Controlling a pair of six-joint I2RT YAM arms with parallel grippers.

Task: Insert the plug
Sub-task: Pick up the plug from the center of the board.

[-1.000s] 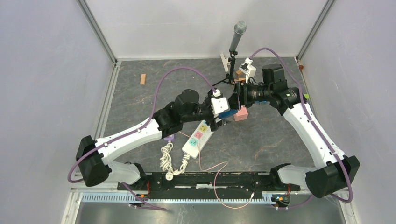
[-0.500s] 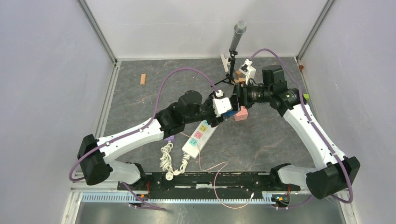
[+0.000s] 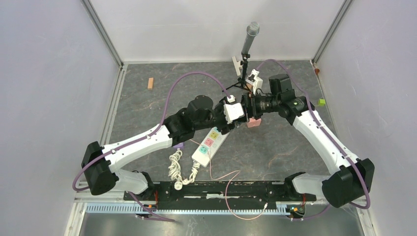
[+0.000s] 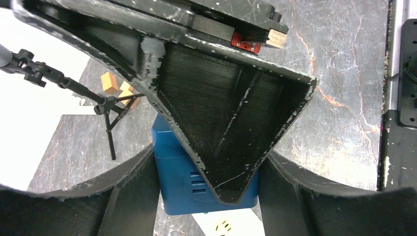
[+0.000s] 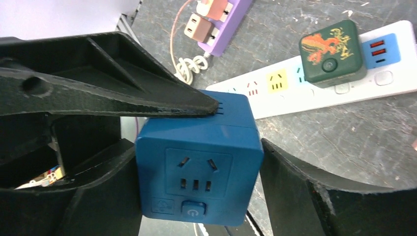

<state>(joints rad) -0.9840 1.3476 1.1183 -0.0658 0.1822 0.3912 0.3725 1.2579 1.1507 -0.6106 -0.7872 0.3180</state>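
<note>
Your left gripper pinches the blue plug cube, aloft above the power strip's far end; right gripper flanks it, grip unclear. Looks rigid, slick, light: squeeze opposite flat sides.

No words or numbers can be read anywhere. A power sign, a small ring with a short line, is printed on the button at the near edge of the blue cube. Another small sign is printed just left of that button, but it cannot be made out. A red and orange dragon is printed on the dark green cube, which is plugged into the white power strip.
</note>
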